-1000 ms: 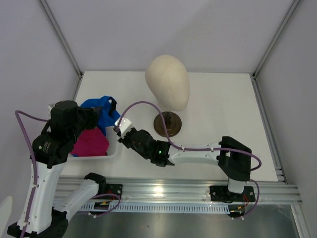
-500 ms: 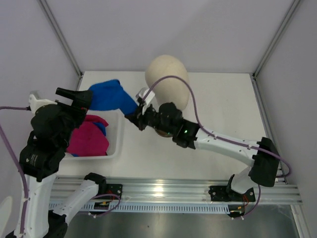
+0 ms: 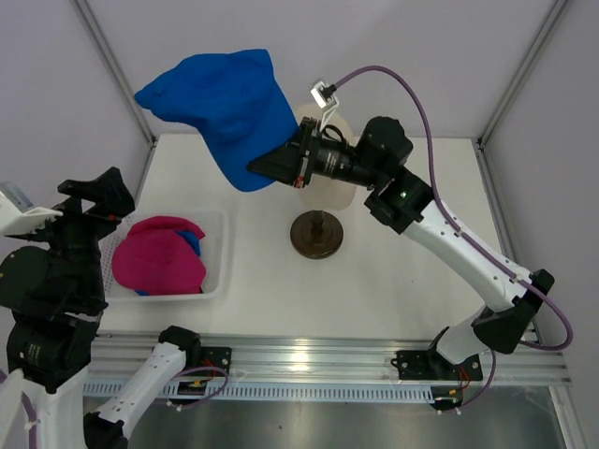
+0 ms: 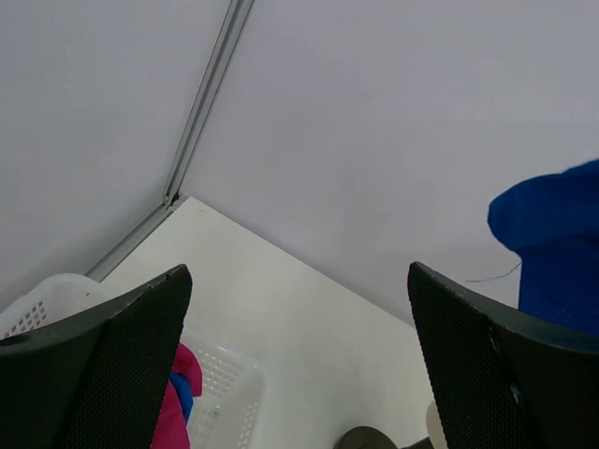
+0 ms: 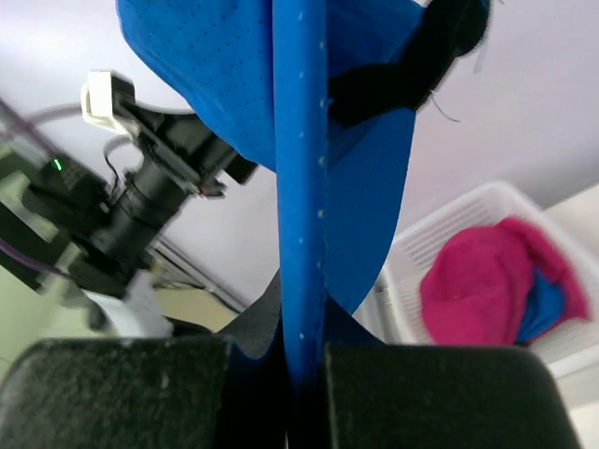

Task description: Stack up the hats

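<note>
A blue hat [image 3: 215, 103] hangs high in the air above the table's back left, and my right gripper [image 3: 270, 166] is shut on its brim. In the right wrist view the brim [image 5: 299, 187] runs edge-on between the closed fingers of that gripper [image 5: 301, 374]. A pink hat [image 3: 157, 260] lies in the white basket [image 3: 217, 273] with another blue hat [image 3: 193, 243] peeking out beneath it. My left gripper [image 3: 98, 201] is raised left of the basket, open and holding nothing. Its wrist view shows the fingers [image 4: 103, 365] far apart and the lifted blue hat [image 4: 552, 243] at the right edge.
The cream mannequin head [image 3: 343, 192] on its dark round stand [image 3: 316, 234] sits mid-table, mostly hidden behind my right arm. The basket stands at the front left. Grey walls with metal frame rails close in the table on three sides.
My left gripper opened, let go of the blue hat and rose away to the left. My right gripper shut on the hat's brim and lifted it from above the basket to high above the table.
</note>
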Controlling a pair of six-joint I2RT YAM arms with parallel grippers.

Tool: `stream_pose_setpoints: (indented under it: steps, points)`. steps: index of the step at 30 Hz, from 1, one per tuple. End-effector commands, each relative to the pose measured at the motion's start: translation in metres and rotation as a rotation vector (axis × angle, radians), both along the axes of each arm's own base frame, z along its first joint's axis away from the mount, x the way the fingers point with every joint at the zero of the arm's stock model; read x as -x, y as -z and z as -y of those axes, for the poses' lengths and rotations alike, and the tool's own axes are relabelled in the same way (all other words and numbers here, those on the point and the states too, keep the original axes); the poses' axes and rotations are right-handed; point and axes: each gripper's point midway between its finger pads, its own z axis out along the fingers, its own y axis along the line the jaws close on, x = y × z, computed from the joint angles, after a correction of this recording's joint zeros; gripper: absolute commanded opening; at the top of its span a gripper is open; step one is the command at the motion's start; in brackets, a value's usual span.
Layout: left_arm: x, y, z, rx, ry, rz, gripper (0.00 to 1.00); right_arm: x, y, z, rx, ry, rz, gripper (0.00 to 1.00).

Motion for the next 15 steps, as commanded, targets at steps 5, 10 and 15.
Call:
stream_pose_setpoints:
  steps: [5, 10, 15]
  points:
    - [-0.046, 0.016, 0.024, -0.111, 0.073, -0.066, 1.00, -0.012, -0.009, 0.026, 0.055, -0.117, -0.401, 0.00]
    - [-0.073, 0.023, 0.054, -0.128, 0.198, -0.082, 0.99, -0.019, -0.021, 0.054, 0.032, -0.045, -0.407, 0.00]
    - [-0.088, 0.019, 0.074, -0.134, 0.284, -0.058, 0.99, -0.021, -0.028, 0.075, 0.019, -0.024, -0.449, 0.00]
